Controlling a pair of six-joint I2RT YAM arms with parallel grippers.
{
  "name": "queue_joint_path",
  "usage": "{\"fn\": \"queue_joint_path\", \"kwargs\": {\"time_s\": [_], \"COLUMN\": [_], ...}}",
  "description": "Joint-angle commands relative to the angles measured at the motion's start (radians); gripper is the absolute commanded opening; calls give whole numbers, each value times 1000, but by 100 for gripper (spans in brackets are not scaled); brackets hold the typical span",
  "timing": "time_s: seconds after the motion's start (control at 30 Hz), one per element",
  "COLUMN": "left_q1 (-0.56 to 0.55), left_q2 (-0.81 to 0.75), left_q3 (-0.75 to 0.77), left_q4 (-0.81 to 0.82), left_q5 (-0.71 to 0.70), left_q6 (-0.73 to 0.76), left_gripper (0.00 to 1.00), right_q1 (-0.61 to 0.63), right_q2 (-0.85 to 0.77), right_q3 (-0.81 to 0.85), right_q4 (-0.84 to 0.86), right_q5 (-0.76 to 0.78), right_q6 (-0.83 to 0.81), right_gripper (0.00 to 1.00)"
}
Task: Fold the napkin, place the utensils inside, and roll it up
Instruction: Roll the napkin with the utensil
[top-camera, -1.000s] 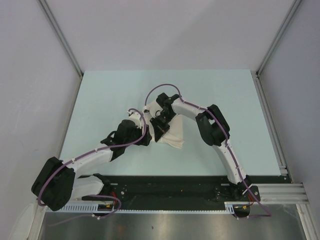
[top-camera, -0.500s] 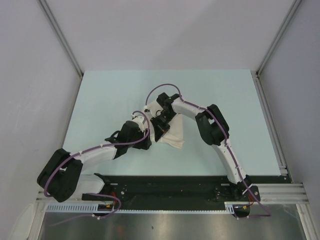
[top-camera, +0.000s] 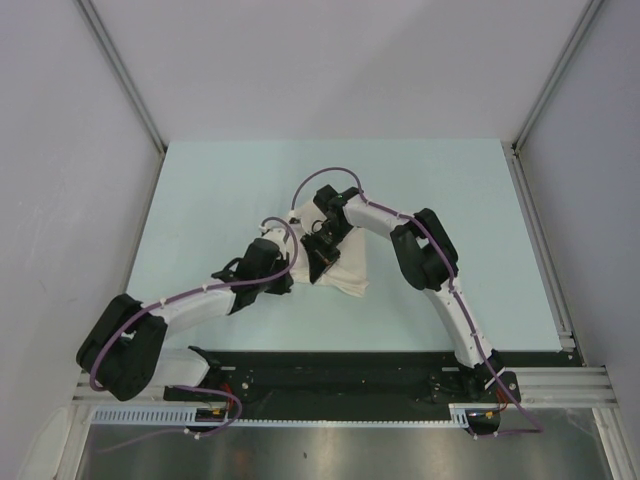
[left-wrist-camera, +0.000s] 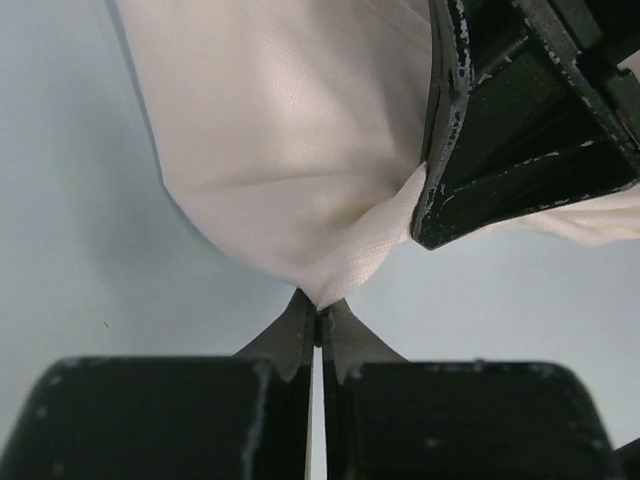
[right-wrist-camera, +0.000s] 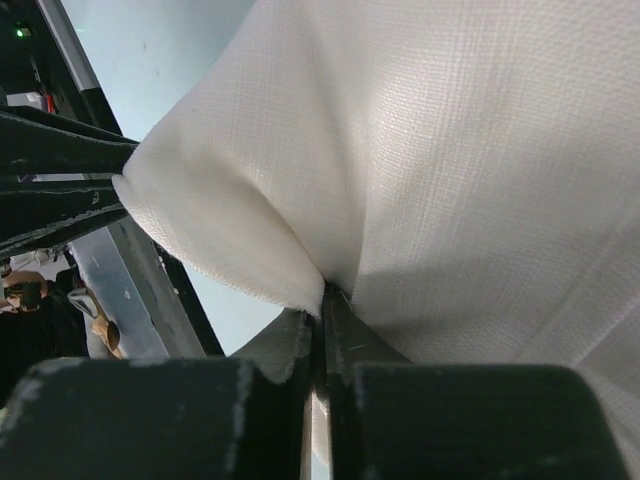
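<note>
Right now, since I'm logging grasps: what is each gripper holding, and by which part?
Both hold the napkin. The left gripper pinches a bunched tip of its edge; the right gripper pinches a fold nearby.

top view is lit evenly from overhead, diffuse, no glare, only soft short shadows on the desk (top-camera: 200, 190); it's sharp throughout, with a mild wide-angle lean at the edges. left wrist: napkin (left-wrist-camera: 290, 150) is bright but not clipped, with gentle shading in the folds, and the left tool (left-wrist-camera: 318, 335) is dark and slightly soft this close. right wrist: weave is crisp, the upper right is nearly blown out, and the right tool (right-wrist-camera: 320, 310) is underexposed.
</note>
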Motion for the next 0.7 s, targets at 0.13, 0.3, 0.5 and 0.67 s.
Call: {"fn": "queue_joint_path", "kwargs": {"time_s": [0.13, 0.3, 0.5, 0.67], "left_q1": [111, 180, 215, 237], "left_q2": [-57, -25, 12, 18], "left_q3": [38, 50, 65, 62], "left_q4": [-13, -8, -14, -8], "left_q5": [114, 241, 313, 350], "left_q6": [-119, -134, -130, -134], "left_gripper": [0, 0, 0, 0], "right_q1": [-33, -45, 9, 114], "right_q2": [-165, -333, -561, -638], "right_q3": [-132, -345, -597, -715], "right_q4": [115, 318, 646, 754], "right_q5": [128, 184, 345, 536], "right_q6": [57, 86, 100, 72], "right_gripper": [37, 57, 80, 91]}}
